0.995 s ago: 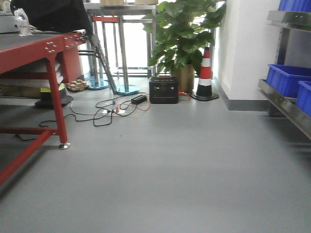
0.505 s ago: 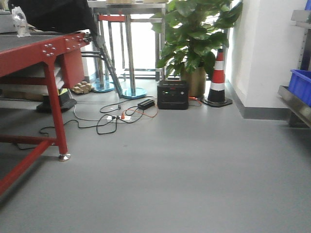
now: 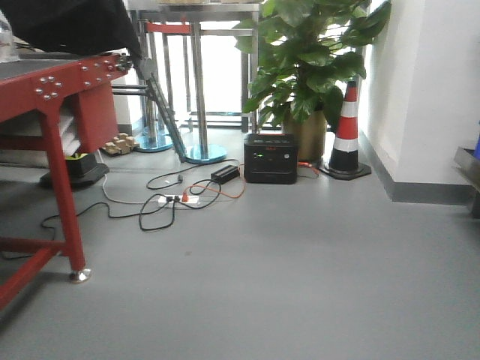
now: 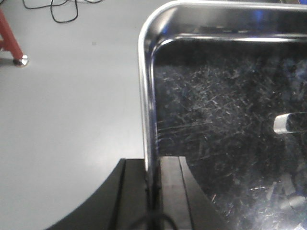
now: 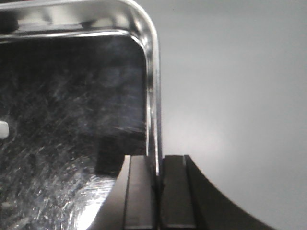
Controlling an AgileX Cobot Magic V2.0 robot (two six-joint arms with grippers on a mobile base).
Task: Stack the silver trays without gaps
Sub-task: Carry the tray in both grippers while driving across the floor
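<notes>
A shiny silver tray (image 4: 225,96) with a scratched bottom fills the right of the left wrist view. My left gripper (image 4: 152,165) is shut on its left rim, one jaw inside and one outside. The same tray (image 5: 72,105) fills the left of the right wrist view. My right gripper (image 5: 158,165) is shut on its right rim. The tray hangs above the grey floor. No tray and no gripper shows in the front view.
A red steel table (image 3: 52,90) stands at the left; its foot also shows in the left wrist view (image 4: 20,59). Cables (image 3: 161,202), a black power box (image 3: 270,158), a potted plant (image 3: 315,60) and a traffic cone (image 3: 347,131) lie ahead. A steel shelf end (image 3: 471,161) is at the right edge.
The front view has swung left: the blue bins and shelf have slid out at the right, and the plant, cone and power box have shifted right. The red table leg has moved left.
</notes>
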